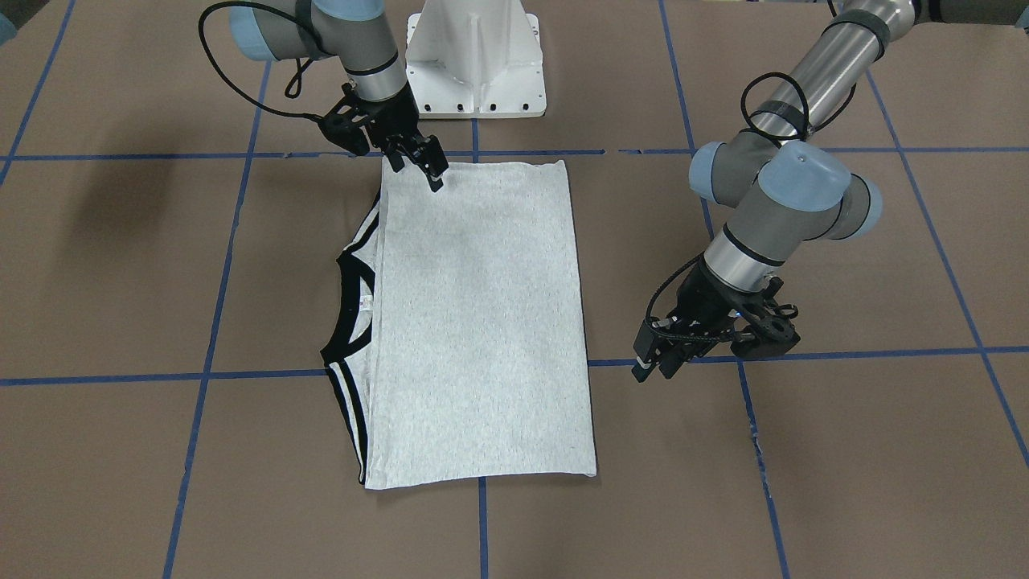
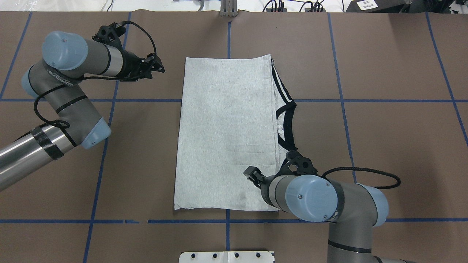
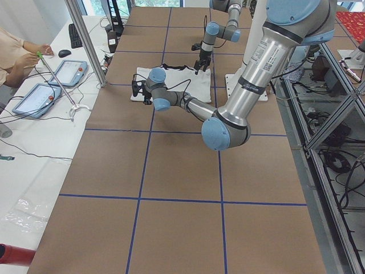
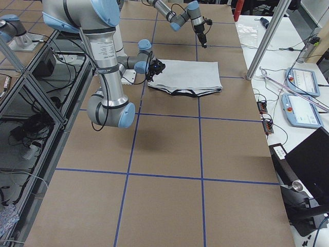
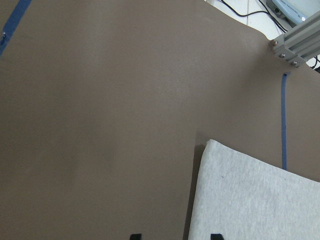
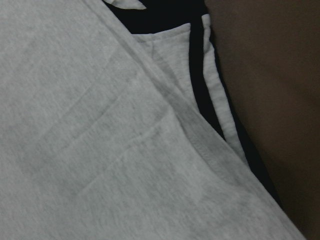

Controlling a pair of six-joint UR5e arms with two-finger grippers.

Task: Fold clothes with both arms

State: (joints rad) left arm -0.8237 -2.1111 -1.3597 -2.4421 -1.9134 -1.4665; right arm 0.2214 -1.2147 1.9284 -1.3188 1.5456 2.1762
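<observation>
**A:** Shirt — where?

**B:** T-shirt (image 2: 223,135) is folded into a long grey strip in the middle of the desk (image 2: 384,146). It runs from the robot's edge toward the operators' edge. The black collar (image 2: 287,124) and the shoulder stripes (image 2: 279,82) stick out from under the fold, on the side toward the desk's right end.

**A:** Left gripper?

**B:** The left gripper (image 2: 159,67) is off the cloth. It hangs above bare desk near the strip's corner on the operators' side, toward the left end. Wrist view shows two fingertips (image 5: 215,236) about half open with nothing between them. The shirt's corner lies just ahead of them.

**A:** And the right?

**B:** The right gripper (image 1: 422,173) is over the strip's corner nearest the robot's edge, on the collar side. Tips sit low over the grey cloth; contact unclear. Its wrist view is all cloth and black trim, no fingers in frame — cannot tell whether they are spread or closed.
</observation>
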